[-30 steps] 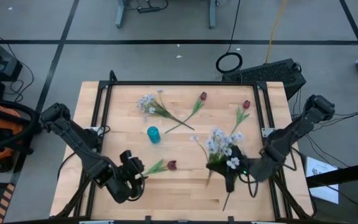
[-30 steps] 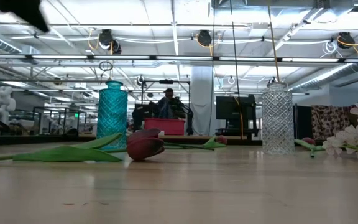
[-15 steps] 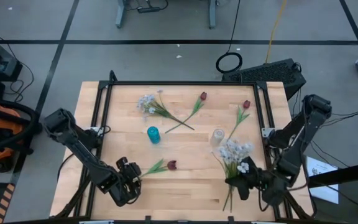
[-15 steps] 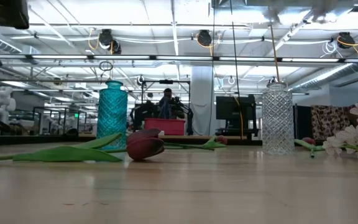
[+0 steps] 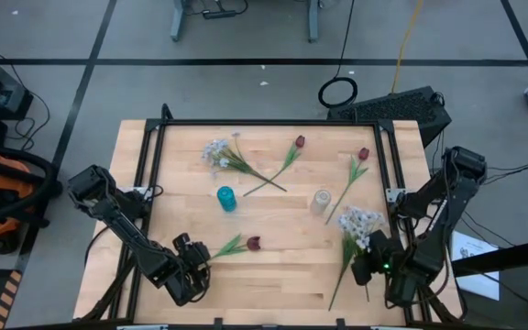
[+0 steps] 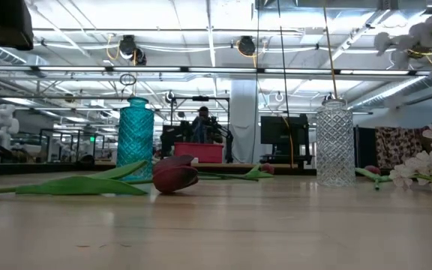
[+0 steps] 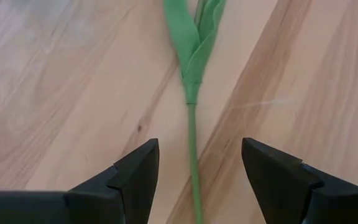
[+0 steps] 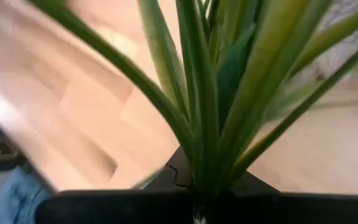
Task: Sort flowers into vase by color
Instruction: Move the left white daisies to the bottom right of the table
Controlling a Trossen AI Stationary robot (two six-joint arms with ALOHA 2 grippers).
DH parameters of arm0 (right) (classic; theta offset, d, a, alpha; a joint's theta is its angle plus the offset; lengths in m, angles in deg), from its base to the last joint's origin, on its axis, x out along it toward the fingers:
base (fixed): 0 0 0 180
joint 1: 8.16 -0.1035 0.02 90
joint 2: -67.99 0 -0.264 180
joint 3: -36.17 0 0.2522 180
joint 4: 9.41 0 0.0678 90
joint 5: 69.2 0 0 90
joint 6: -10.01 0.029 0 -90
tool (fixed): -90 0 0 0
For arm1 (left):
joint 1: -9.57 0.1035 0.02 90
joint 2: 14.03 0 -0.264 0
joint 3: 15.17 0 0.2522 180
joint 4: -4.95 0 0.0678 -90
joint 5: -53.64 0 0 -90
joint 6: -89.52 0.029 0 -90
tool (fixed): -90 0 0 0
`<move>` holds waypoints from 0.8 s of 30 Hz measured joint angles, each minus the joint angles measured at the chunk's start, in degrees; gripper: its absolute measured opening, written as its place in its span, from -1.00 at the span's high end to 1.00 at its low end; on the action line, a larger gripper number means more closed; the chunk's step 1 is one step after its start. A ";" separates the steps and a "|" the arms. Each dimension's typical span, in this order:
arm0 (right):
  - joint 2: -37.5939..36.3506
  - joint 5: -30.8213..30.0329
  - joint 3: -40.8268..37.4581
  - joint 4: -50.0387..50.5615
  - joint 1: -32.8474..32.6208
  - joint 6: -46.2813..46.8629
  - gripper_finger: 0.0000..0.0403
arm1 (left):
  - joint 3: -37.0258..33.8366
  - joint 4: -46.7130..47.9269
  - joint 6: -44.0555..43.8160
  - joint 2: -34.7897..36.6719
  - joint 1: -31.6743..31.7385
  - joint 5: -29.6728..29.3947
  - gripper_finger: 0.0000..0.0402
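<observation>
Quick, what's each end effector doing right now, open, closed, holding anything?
Left end effector: open, empty, straddling the red flower's stem on the table.
Right end effector: closed on the white flower spray, lifted off the table.

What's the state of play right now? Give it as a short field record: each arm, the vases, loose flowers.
left gripper: jaws open, straddling the stem of the red tulip, near front left
right gripper: shut on the white flower spray, front right
teal vase: upright, no flowers in it
clear vase: upright, no flowers in it
loose on table: white spray, two red tulips at back
</observation>
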 joint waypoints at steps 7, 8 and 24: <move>5.01 6.47 0.00 3.16 0.99 -0.35 0.99 | 0.00 0.68 0.02 0.00 -0.37 0.17 -0.17; 5.56 6.50 0.00 2.89 0.99 -0.37 0.99 | 0.00 0.67 0.02 0.00 -0.37 0.17 -0.17; 12.27 9.32 -0.01 4.17 1.01 -0.55 0.83 | 0.00 0.46 0.02 0.00 -0.35 0.25 -0.17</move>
